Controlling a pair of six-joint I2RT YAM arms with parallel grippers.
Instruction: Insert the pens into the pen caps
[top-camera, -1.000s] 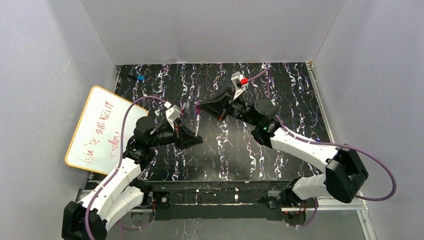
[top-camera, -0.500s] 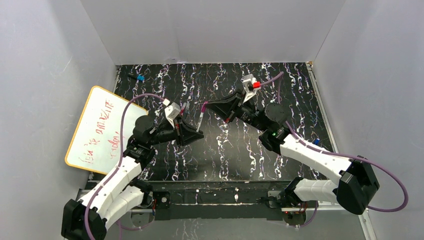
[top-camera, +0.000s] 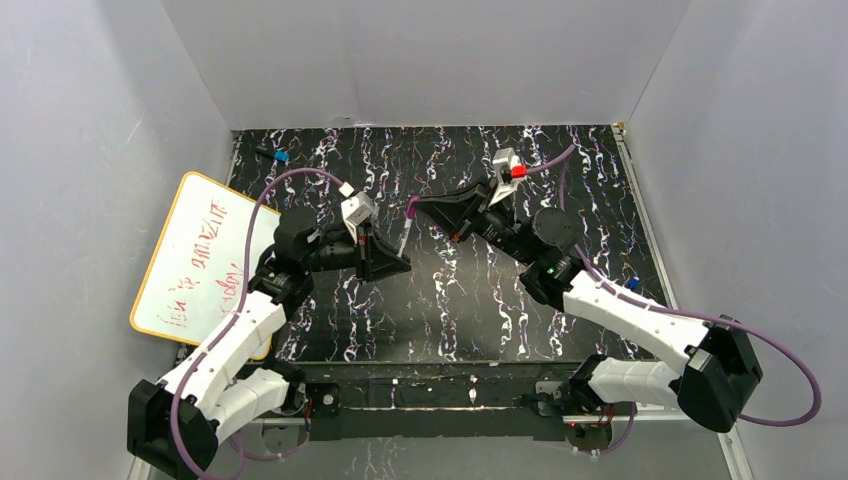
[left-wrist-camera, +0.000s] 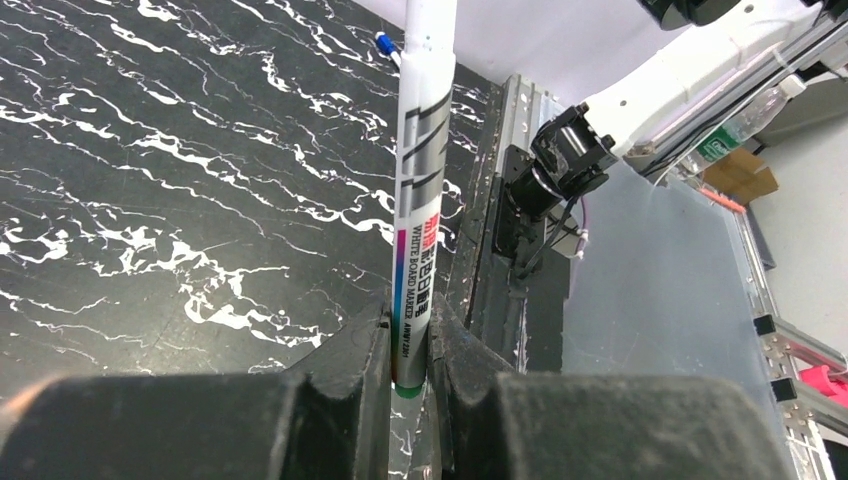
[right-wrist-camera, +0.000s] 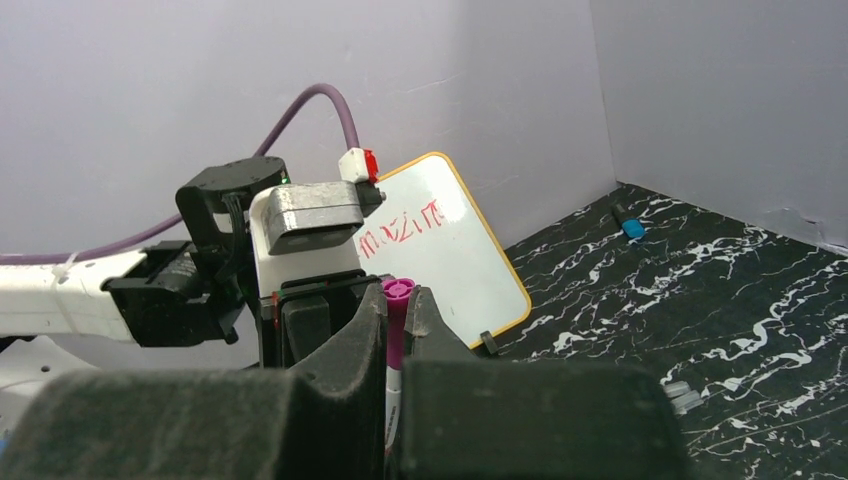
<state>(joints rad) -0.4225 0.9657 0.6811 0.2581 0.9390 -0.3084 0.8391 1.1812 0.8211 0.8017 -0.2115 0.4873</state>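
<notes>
Midway above the counter (top-camera: 470, 310), between the two arms, we've got contact. The left gripper (top-camera: 398, 262) has its jaws pinched right in on the lower end of the white pen (left-wrist-camera: 420, 200), holding it upright. The right gripper (top-camera: 420, 207) has its jaws squeezed just as tight on the magenta pen cap (right-wrist-camera: 397, 292), which sits right at the pen's top end. Look at what's happened over the last second: the right gripper has drifted slightly to the right and swung out wider, and the left one has come up toward the far side. Less bare barrel shows between the two than a second ago. That reads to me like the pen being driven into the cap, with the insertion stroke under way or nearly home. From the right wrist view, white barrel shows directly beneath the magenta and in line with it, though whether it's seated fully I can't tell. Neither grip has let go. Off to the left, the whiteboard (top-camera: 195, 260) sits by the counter's edge. What looks like a greyish pen cap (right-wrist-camera: 681, 396) lies on the counter, so by my reckoning there's more capping to come after this one.
</notes>
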